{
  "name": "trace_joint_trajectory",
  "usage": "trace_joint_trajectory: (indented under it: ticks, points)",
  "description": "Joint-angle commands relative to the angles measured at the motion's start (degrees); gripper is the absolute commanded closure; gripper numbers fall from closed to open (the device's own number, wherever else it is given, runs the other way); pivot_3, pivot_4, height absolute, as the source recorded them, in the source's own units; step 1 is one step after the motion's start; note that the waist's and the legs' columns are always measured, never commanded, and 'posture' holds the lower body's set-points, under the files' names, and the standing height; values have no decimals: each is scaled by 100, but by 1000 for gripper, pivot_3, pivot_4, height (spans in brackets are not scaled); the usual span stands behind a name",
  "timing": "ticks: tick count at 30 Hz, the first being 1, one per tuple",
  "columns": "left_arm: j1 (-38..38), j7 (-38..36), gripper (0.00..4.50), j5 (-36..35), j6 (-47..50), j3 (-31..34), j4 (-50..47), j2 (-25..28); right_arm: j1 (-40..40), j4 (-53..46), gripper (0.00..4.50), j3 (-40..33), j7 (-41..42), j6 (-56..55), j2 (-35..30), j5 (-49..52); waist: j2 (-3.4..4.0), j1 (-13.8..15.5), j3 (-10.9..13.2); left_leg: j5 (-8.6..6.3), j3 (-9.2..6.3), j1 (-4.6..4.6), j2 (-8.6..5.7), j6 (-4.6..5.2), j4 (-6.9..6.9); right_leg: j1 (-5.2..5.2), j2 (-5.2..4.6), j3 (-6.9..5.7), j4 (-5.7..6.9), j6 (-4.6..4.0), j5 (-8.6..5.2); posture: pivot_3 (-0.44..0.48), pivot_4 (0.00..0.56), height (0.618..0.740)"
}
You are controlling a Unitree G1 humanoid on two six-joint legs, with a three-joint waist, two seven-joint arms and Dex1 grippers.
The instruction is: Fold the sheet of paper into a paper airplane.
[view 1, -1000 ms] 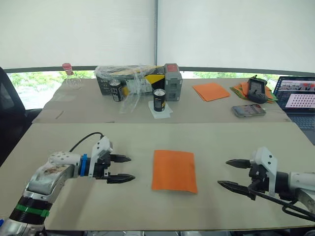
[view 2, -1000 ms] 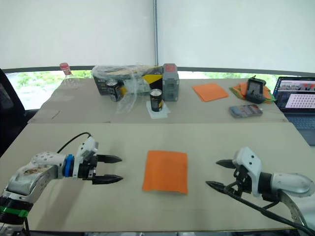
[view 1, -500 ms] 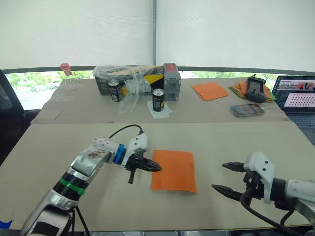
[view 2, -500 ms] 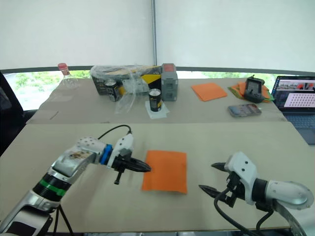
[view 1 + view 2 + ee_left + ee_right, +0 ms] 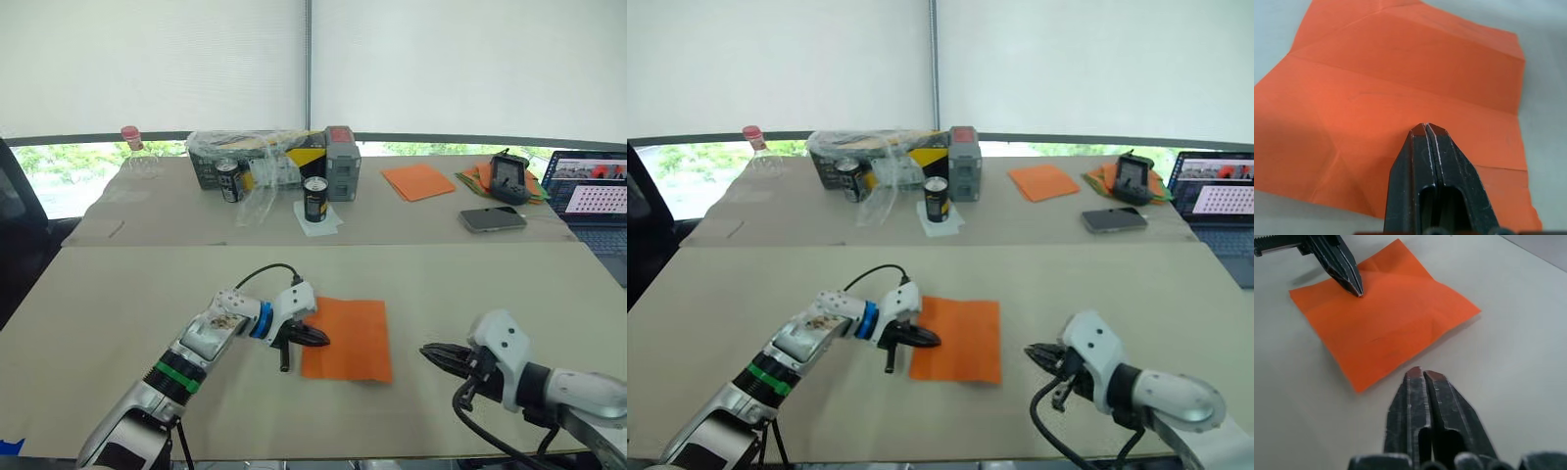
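The sheet of paper (image 5: pixel 346 339) lies flat and unfolded low in the middle of the frame, on the near table (image 5: pixel 118 294), showing only faint old creases. My left gripper (image 5: pixel 319 340) has its fingers pressed together, the tip resting on the sheet near its left edge. My right gripper (image 5: pixel 431 352) sits lower right of the sheet, also closed on nothing, near the paper but apart from it.

I judge the main risk to be sliding. The paper is thin and the table is smooth, so if my left tip pushes sideways, the whole sheet may skate toward my right gripper or rotate. With both grippers closed, I cannot pinch an edge, and scraping under one could crumple or tear a corner. A fold started off the old creases would come out crooked.
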Motion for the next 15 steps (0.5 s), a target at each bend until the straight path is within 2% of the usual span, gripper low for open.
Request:
trace_joint_trajectory:
  ticks: [1,5,11,15]
  points:
    - [163,259,4500,175,211,-38,-114,-4,-182,202,4433,111,-82,-125,-23,-254,0,16,0,0,0,1,0,0,1,2,0,0,0,0,0,0,150,740]
    - [398,533,4500,231,766,-47,-416,72,-764,1233,4433,789,-279,-664,149,-1033,-6,0,-3,-1,1,16,0,1,4,13,1,8,-1,4,2,0,150,740]
    - [522,702,4500,276,923,-72,-532,148,-1842,2412,4433,1775,-264,-1330,564,-1829,-1,-28,-6,-1,11,29,8,1,0,12,13,26,4,5,4,0,150,740]
    - [571,779,4500,242,1014,-59,-636,151,-2354,2948,4433,2253,199,-1624,672,-1984,1,-16,-8,-1,10,30,10,1,0,9,17,35,5,2,6,0,150,740]
